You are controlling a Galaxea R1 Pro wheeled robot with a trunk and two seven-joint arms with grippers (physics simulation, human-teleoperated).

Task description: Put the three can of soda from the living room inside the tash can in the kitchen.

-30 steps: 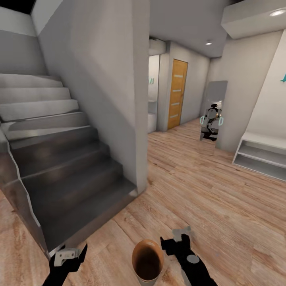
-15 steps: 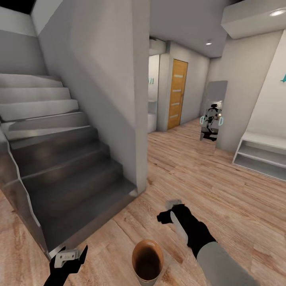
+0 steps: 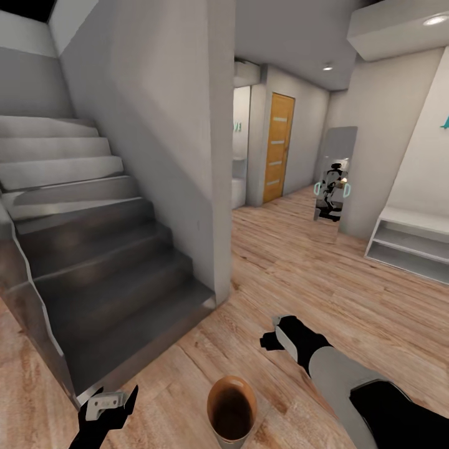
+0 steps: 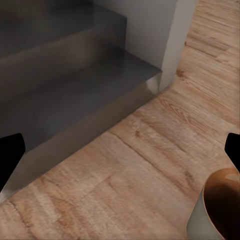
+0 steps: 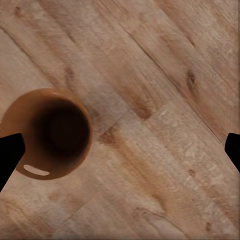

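Note:
The tash can (image 3: 231, 411), a small round copper-brown bin with a dark inside, stands on the wood floor at the bottom centre of the head view. It also appears in the left wrist view (image 4: 220, 205) and the right wrist view (image 5: 50, 132). My right gripper (image 3: 274, 333) hovers above and beyond the bin, a little to its right, open and empty (image 5: 120, 152). My left gripper (image 3: 106, 402) hangs low to the bin's left, near the stair foot, open with nothing between its fingers (image 4: 120, 152). The cans of soda are out of view.
A dark grey staircase (image 3: 93, 249) rises at the left, ending at a white wall pillar (image 3: 218, 187). Ahead lie wood floor (image 3: 299, 274), an orange door (image 3: 279, 146) and a standing mirror (image 3: 333, 181) reflecting the robot. A white low shelf (image 3: 408, 243) stands at the right.
My right arm has risen and swung away from beside the bin's rim to a spot farther off, so its grey forearm now shows. The left gripper and the bin have stayed put.

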